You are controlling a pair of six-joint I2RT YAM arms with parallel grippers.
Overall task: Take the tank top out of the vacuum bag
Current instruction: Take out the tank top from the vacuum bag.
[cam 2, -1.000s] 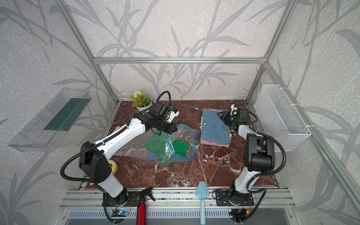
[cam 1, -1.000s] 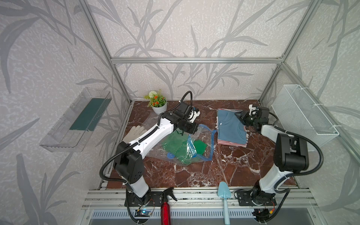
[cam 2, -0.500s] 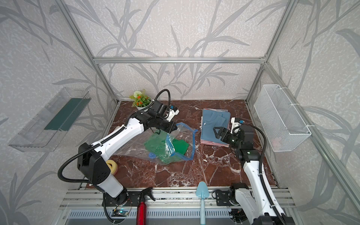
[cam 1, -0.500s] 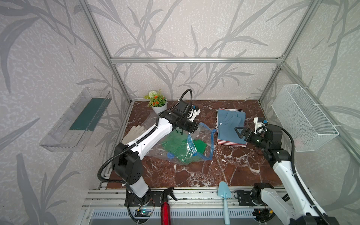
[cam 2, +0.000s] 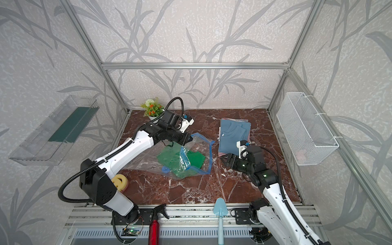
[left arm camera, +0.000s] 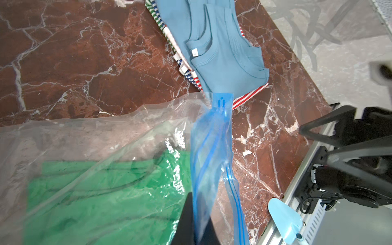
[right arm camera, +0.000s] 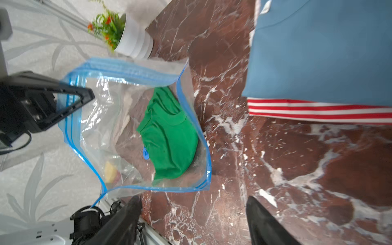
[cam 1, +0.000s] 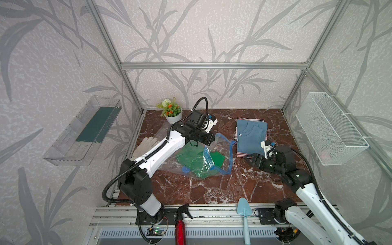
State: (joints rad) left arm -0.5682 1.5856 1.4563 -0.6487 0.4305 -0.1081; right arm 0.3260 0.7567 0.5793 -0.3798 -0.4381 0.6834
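Observation:
The vacuum bag (cam 1: 222, 146) lies mid-table, clear and crinkly, its blue zip strip (left arm camera: 210, 148) lifted so the mouth gapes toward the right. A green tank top (cam 1: 191, 157) (right arm camera: 169, 135) lies folded inside, next to the round blue valve (right arm camera: 145, 153). My left gripper (cam 1: 209, 139) (left arm camera: 196, 212) is shut on the upper zip strip and holds it off the table. My right gripper (cam 1: 248, 160) (right arm camera: 193, 201) hovers open and holds nothing, well above the marble just right of the bag's mouth, pointing into it.
A stack of folded clothes (cam 1: 251, 135), blue on top, lies at the back right. A potted plant (cam 1: 172, 112) stands at the back, with white gloves (cam 1: 146, 144) and a yellow sponge (cam 2: 119, 181) on the left. A blue trowel (cam 1: 244, 209) and a red bottle (cam 1: 180, 224) rest on the front rail.
My right arm swung from the clothes stack at the back forward to the bag's mouth, and its jaws opened. The left gripper kept its hold on the zip strip.

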